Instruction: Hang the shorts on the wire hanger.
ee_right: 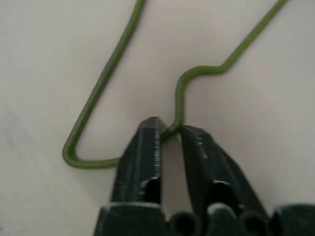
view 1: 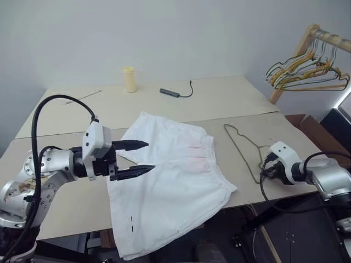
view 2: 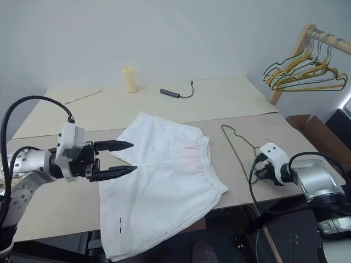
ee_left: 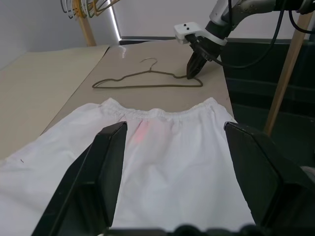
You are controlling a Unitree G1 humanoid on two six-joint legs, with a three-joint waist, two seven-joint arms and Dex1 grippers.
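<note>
The white shorts (view 1: 175, 181) lie spread flat on the table, waistband toward the right and one leg hanging over the front edge. The wire hanger (ee_left: 147, 87) lies flat on the table just past the waistband, apart from the cloth. My left gripper (view 1: 149, 156) hovers level over the left part of the shorts, open, with nothing between its fingers. My right gripper (ee_right: 171, 129) points down at the hanger's near corner, by the table's front right edge. It is still slightly open at the wire (ee_right: 179, 98) beside a bend.
A yellow cylinder (view 1: 129, 79) and a dark cable with a small hub (view 1: 171, 92) sit at the back of the table (view 1: 219, 104). A wooden rack with bunched hangers (view 1: 307, 71) stands at the far right, with a cardboard box (view 1: 312, 131) below it.
</note>
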